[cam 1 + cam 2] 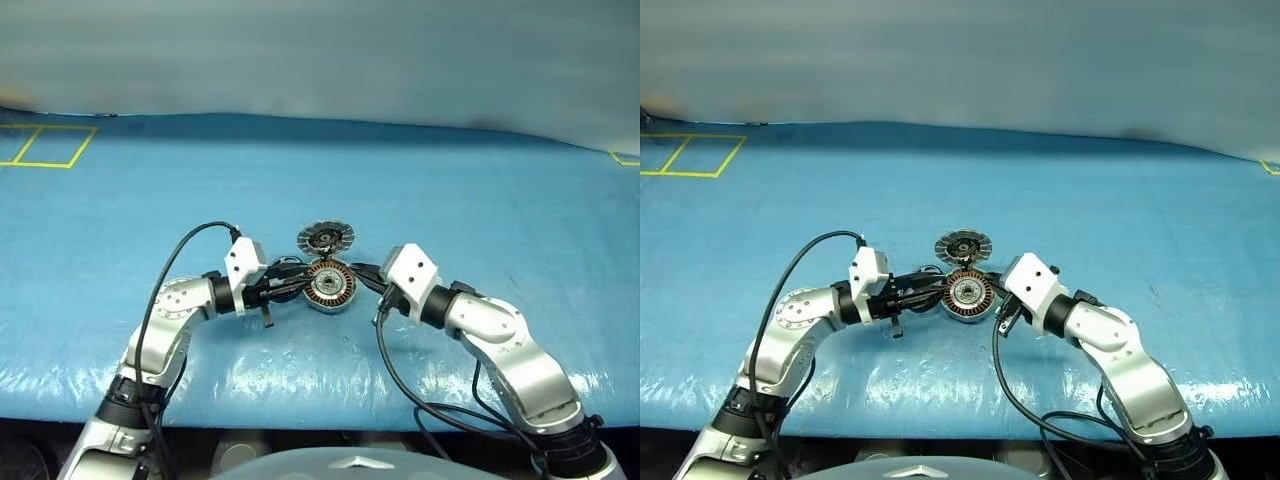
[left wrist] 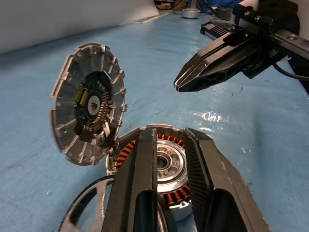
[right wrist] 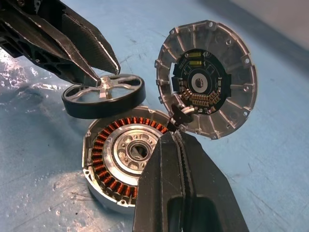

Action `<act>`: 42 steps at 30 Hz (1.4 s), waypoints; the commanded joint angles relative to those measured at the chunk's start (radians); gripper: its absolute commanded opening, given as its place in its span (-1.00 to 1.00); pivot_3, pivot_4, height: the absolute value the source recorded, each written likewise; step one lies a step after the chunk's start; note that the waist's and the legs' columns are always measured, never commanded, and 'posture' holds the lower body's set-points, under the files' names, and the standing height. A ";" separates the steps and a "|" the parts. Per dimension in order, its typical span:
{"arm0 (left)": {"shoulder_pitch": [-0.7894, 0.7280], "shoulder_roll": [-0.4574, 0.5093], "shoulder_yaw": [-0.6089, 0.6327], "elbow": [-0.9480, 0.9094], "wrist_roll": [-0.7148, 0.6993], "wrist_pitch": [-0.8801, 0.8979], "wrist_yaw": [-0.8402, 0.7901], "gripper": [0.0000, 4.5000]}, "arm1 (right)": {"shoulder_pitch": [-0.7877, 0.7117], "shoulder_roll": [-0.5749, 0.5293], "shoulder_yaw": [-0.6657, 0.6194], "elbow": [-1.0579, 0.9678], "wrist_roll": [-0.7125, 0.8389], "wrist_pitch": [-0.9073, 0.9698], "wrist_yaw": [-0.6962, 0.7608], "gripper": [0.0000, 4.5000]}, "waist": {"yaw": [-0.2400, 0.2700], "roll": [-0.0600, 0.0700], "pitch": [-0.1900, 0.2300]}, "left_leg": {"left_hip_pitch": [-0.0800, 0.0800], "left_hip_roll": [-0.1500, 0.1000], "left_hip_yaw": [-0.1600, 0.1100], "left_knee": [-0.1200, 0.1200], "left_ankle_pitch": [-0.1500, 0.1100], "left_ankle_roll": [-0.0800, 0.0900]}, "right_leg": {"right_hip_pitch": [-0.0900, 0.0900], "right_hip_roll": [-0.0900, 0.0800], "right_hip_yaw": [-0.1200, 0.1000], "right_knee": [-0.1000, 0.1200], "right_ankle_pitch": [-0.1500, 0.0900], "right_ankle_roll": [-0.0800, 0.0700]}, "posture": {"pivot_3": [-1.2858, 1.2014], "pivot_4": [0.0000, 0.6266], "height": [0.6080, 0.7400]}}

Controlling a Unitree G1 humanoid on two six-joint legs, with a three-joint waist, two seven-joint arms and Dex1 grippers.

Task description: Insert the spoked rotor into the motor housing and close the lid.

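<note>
Motor housing (image 3: pixel 126 164) is seen on the blue table (image 1: pixel 480 200), copper windings exposed, its lid (image 3: pixel 207 77) hinged upright at its 12 o'clock edge. Spoked rotor (image 3: pixel 104 95) is under the left gripper's parted fingers — tilted just above the housing's 9 o'clock rim, not yet seated. Right gripper (image 2: pixel 177 85) is pressed together, empty, at the housing's 3 o'clock side.

hidden: motor housing (image 3: pixel 126 164) front by right hand (image 3: pixel 179 140) | spoked rotor (image 2: pixel 89 212) cut off by frame edge
</note>
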 commanded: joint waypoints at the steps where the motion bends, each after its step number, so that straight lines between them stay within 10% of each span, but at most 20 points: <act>1: 0.010 0.057 0.023 -0.048 0.000 -0.014 -0.027 -0.61 | 0.014 -0.012 -0.035 -0.067 0.006 0.005 -0.012 -1.00 | -0.001 0.000 0.000 | 0.000 0.000 0.000 0.000 0.000 0.000 | 0.000 0.000 0.000 0.000 0.000 0.000 | 0.03 -0.52 1.00; 9: -0.078 0.212 0.121 -0.035 -0.008 0.025 -0.040 -0.61 | 0.020 -0.008 -0.011 -0.051 -0.006 0.002 -0.021 -1.00 | 0.003 -0.001 0.001 | 0.000 0.000 0.000 0.001 0.000 0.000 | 0.000 0.000 0.000 0.000 -0.001 -0.001 | 0.03 -0.52 1.00; 20: -0.171 0.299 0.027 0.075 0.106 -0.032 -0.153 0.84 | -0.013 0.001 0.021 -0.017 -0.018 -0.013 -0.017 -1.00 | 0.001 -0.001 0.001 | -0.001 0.000 0.000 -0.001 0.000 0.000 | -0.001 0.000 0.000 0.000 -0.001 -0.001 | 0.03 -0.52 1.00; 42: -0.397 0.236 -0.128 0.353 0.245 -0.251 -0.341 0.84 | 0.011 0.001 0.027 -0.018 -0.049 -0.010 -0.033 -1.00 | 0.001 -0.001 0.002 | -0.001 0.000 0.000 0.001 0.000 0.000 | -0.001 0.000 0.000 0.000 0.000 0.000 | 0.03 -0.52 1.00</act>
